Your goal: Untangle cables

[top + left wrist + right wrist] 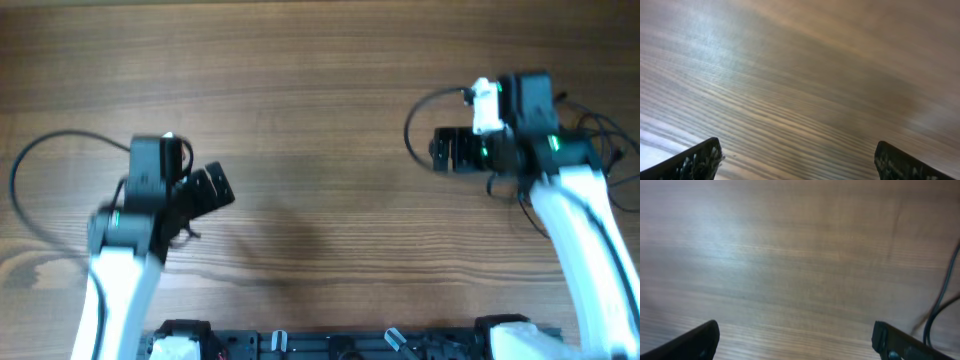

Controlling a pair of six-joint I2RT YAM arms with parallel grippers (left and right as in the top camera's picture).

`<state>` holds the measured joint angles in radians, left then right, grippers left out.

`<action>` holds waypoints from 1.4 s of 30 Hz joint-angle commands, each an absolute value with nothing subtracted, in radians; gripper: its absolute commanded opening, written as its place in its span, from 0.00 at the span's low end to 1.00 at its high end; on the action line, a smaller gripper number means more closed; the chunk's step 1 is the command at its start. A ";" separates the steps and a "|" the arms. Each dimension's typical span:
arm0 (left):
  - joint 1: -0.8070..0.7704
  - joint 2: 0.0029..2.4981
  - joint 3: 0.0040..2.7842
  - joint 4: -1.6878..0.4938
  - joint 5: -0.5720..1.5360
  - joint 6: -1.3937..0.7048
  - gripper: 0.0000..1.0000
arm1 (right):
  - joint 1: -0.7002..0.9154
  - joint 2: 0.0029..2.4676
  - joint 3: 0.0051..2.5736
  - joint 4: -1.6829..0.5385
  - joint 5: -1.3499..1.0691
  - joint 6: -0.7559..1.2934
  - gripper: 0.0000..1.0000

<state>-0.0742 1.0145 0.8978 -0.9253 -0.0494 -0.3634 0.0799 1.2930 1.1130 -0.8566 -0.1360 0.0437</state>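
- The cables (606, 128) lie as thin dark loops at the table's (320, 60) far right, behind the right arm and partly hidden by it (their plugs are too small to make out).
- The right gripper (796, 330) is spread wide and holds nothing. It points away from the tangle, so it likely has to turn back before any grasp.
- A dark cord (940, 300) crosses the right wrist view's edge. Whether it is a task cable or the arm's own wire, I cannot tell.
- The left gripper (797, 150) is also wide apart and empty over bare wood, well apart from the cables, probably waiting to pin a loop.
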 commanded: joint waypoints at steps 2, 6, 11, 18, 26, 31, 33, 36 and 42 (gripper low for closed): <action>-0.116 0.726 0.770 -0.852 -0.035 -0.352 1.00 | 0.078 0.935 0.922 -0.737 -0.144 0.084 1.00; -0.116 0.574 0.753 -0.849 -0.035 -0.351 1.00 | 0.078 0.735 0.854 -0.723 -0.126 0.085 1.00; -0.116 0.496 0.753 -0.862 -0.035 -0.351 1.00 | 0.078 0.617 0.853 -0.787 -0.127 0.081 1.00; -0.116 0.494 0.753 -0.939 -0.035 -0.351 1.00 | 0.078 0.623 0.853 -0.830 -0.127 0.081 1.00; -0.116 0.494 0.753 -0.995 -0.035 -0.351 1.00 | 0.078 0.654 0.853 -0.831 -0.127 0.081 1.00; -0.116 0.494 0.753 -1.008 -0.035 -0.351 1.00 | 0.078 0.679 0.853 -0.831 -0.127 0.081 1.00; -0.116 0.494 0.753 -1.008 -0.035 -0.351 1.00 | 0.078 0.691 0.853 -0.831 -0.127 0.082 1.00; -0.116 0.494 0.753 -1.008 -0.035 -0.351 1.00 | 0.078 0.687 0.847 -0.832 -0.127 0.081 1.00; -0.116 0.494 0.753 -1.008 -0.035 -0.351 1.00 | 0.078 0.657 0.842 -0.834 -0.127 0.081 1.00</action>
